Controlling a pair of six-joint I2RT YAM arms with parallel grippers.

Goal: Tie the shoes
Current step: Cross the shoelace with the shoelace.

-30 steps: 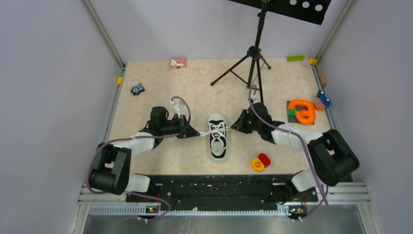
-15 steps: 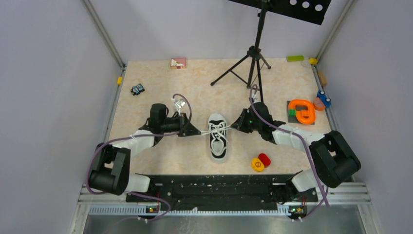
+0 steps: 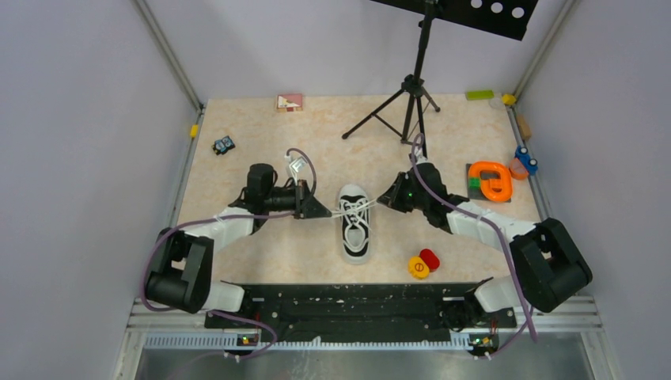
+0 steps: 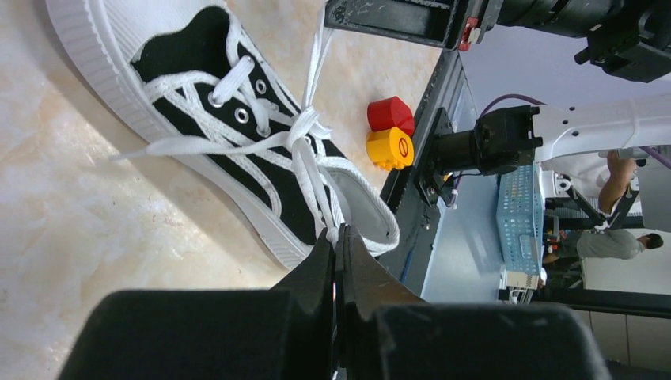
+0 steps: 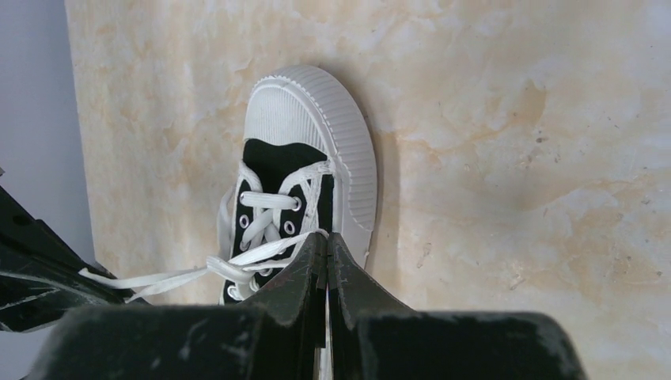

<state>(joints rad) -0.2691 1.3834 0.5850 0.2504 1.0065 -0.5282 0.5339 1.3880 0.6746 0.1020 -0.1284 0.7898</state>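
Right gripper (image 5: 327, 241) sits low and centre, its two black fingers pressed tight together with a white strand nipped between the tips. Just beyond them lies the black sneaker (image 5: 277, 158), its ribbed white toe cap (image 5: 305, 107) pointing up the frame. The white laces (image 5: 265, 199) criss-cross the eyelets, and from the knot area a doubled strand runs taut out to the left, ending against a black shape (image 5: 36, 277) at the frame edge; what that is, hard to say. Beige marbled tabletop (image 5: 514, 158) all around, grey wall (image 5: 32, 95) down the left.
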